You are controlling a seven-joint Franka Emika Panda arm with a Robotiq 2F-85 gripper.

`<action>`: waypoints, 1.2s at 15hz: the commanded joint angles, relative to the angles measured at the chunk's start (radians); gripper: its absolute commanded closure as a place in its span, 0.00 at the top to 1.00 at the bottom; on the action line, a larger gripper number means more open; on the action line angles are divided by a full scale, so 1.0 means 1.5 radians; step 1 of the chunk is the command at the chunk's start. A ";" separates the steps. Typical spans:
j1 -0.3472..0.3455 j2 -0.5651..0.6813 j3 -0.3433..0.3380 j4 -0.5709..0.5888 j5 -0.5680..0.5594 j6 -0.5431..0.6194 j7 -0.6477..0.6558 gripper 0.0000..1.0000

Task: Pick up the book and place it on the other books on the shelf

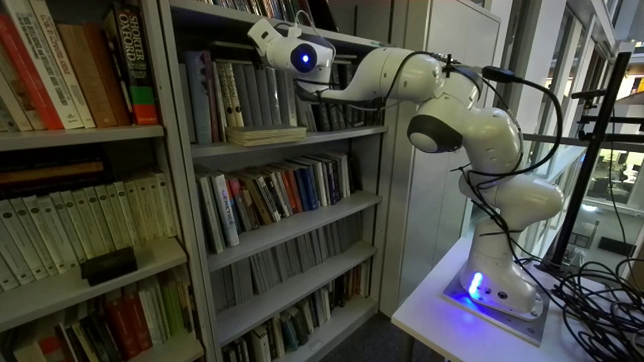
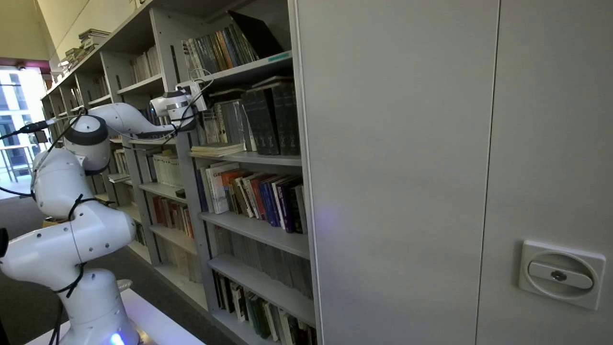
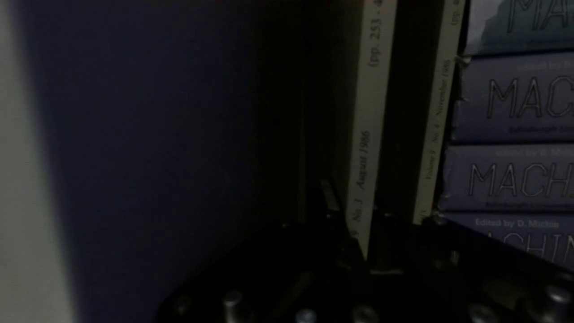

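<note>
Black and jointed, the metal gripper [image 3: 357,210] appears clamped on the thin, flat, pale-spined book [image 3: 371,103], held nearly parallel to, yet spines apart from, a second thin, pale-spined volume [image 3: 438,116], presumably so that it can be laid flat. That volume seems borne atop the upright, grey-violet books [image 3: 515,175] beyond.

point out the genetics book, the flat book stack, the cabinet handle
Genetics book [image 1: 227,210], in an exterior view: lettered spine.
Flat book stack [image 1: 266,137], in an exterior view: side edges.
Cabinet handle [image 2: 560,276], in an exterior view: central grip.
</note>
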 commanded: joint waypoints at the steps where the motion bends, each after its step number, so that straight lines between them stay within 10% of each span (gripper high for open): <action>1: -0.023 -0.013 -0.014 0.027 0.067 0.016 -0.079 0.03; 18: -0.042 -0.061 -0.022 0.020 0.235 0.005 -0.190 0.03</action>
